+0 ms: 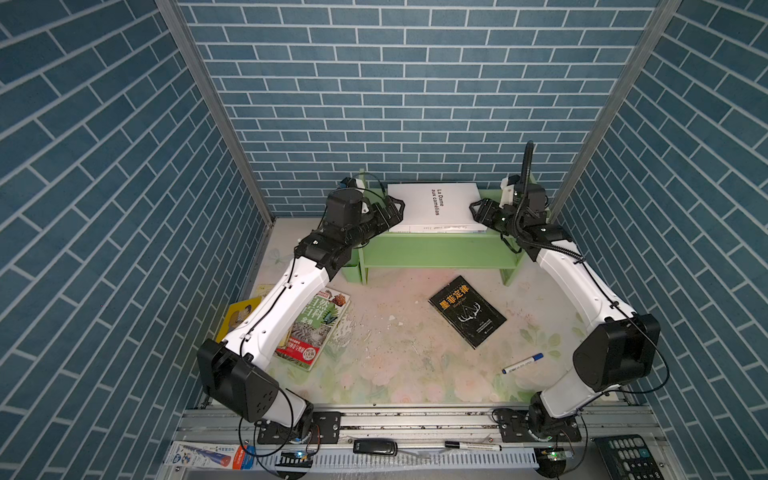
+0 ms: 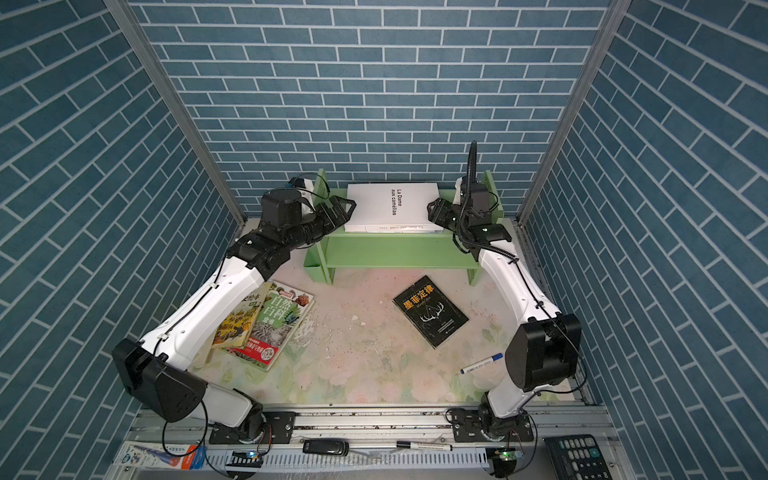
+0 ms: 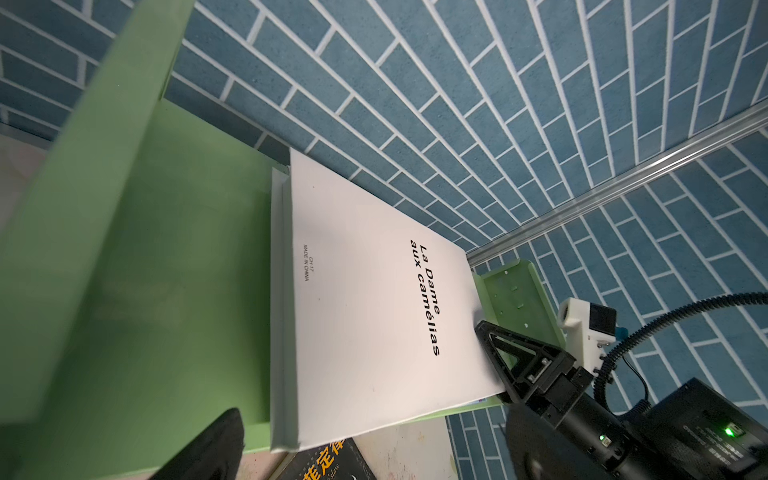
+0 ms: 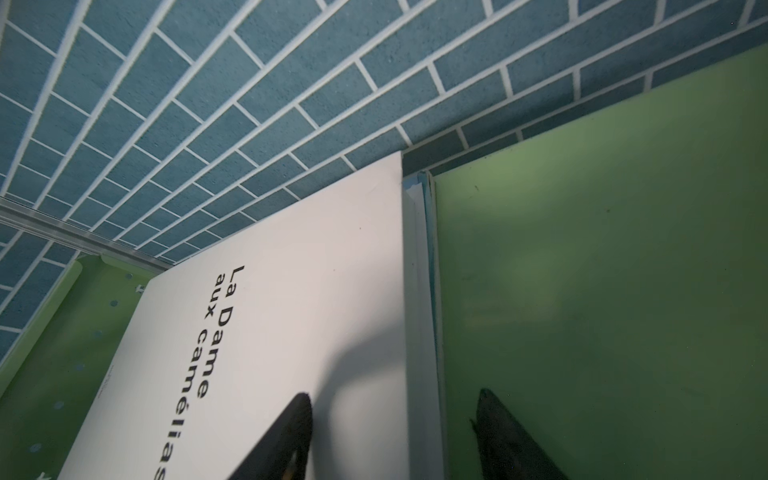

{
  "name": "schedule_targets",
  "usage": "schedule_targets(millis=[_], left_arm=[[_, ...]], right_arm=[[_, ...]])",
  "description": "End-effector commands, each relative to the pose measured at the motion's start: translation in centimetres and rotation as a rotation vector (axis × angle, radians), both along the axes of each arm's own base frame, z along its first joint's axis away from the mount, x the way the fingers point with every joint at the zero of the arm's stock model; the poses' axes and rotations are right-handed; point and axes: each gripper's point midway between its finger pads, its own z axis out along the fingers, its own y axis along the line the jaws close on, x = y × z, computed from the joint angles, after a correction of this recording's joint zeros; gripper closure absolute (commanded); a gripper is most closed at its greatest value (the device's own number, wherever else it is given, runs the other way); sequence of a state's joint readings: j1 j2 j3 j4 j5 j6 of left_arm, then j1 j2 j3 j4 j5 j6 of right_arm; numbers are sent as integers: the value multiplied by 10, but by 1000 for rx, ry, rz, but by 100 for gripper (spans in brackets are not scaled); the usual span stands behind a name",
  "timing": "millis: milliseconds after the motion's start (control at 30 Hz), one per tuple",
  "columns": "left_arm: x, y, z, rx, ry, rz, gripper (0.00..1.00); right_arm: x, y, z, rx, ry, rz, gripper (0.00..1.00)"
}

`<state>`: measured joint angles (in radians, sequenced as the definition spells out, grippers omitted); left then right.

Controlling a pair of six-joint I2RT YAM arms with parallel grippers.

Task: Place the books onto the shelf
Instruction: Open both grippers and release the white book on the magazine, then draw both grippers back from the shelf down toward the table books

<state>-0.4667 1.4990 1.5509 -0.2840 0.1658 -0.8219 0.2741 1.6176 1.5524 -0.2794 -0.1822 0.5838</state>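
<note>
A plain white book lies flat on the top tier of the light green shelf, over a thinner book with a blue edge. My left gripper stands open at the white book's left edge, gripping nothing. At its right edge my right gripper is open, one finger over the cover, the other beside the board. On the table lie a black book, a green botanical book and a yellow book.
A blue-capped marker lies on the flowered table at the right. A small green cup-box hangs on the shelf's left side. The front rail carries a calculator, a black pen and a black device. Brick-patterned walls close in three sides.
</note>
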Motion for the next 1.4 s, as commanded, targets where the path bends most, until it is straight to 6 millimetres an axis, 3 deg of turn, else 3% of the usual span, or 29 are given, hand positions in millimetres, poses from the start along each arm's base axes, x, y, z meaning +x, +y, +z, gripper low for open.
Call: schedule_targets(millis=[0, 233, 600, 767, 900, 1000, 1167, 1267, 1367], left_arm=[[4, -5, -5, 49, 1, -40, 0], [8, -9, -8, 60, -4, -52, 0], [-10, 1, 21, 80, -116, -63, 0], [-32, 6, 24, 107, -154, -115, 0], [-55, 10, 12, 138, -152, -167, 0], [-77, 7, -7, 132, -138, -228, 0], [-117, -7, -56, 182, -108, -306, 0], [-135, -21, -97, 271, -65, -334, 0], [-139, -32, -133, 263, -8, -358, 0]], right_arm=[[-6, -1, -5, -51, 25, 28, 36], [-10, 0, 4, -40, 12, 39, 36], [-30, 1, 43, -8, -72, 71, 35], [-66, -5, 58, -34, -112, 114, 33], [-108, -13, 57, -41, -117, 138, 31], [-142, -26, 34, -55, -62, 122, 26], [-196, -49, -20, 11, 69, 23, 19], [-217, -67, -53, 61, 117, -86, 17], [-230, -80, -87, 90, 189, -177, 16]])
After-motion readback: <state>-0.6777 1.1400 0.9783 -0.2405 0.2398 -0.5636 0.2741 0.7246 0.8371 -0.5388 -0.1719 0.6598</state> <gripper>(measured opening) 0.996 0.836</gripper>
